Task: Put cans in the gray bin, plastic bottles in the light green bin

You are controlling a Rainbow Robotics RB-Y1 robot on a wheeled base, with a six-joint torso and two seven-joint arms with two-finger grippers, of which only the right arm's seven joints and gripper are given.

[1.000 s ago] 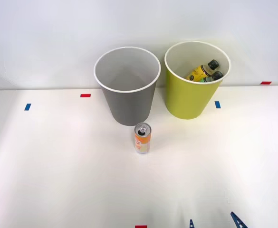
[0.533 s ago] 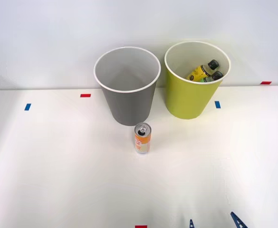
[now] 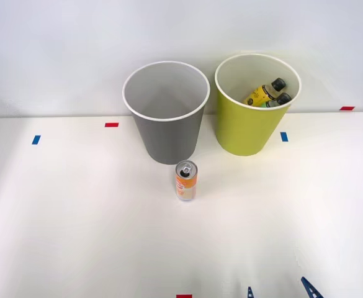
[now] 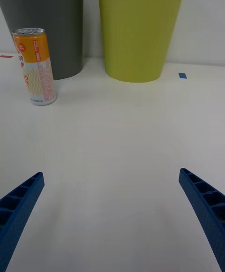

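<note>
Both plastic bottles (image 3: 269,93) lie in the light green bin (image 3: 246,133); the can (image 3: 185,180) stands upright on the bench (image 3: 76,217), just before the gray bin (image 3: 167,139). Your gripper (image 4: 112,215), released and empty, must next reach and close around the can.

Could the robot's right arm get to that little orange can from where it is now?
Probably yes. The right gripper is open, low over the table, with bare tabletop between it and the upright can. The can stands free in front of the gray bin, so the fingers should fit around it.
</note>
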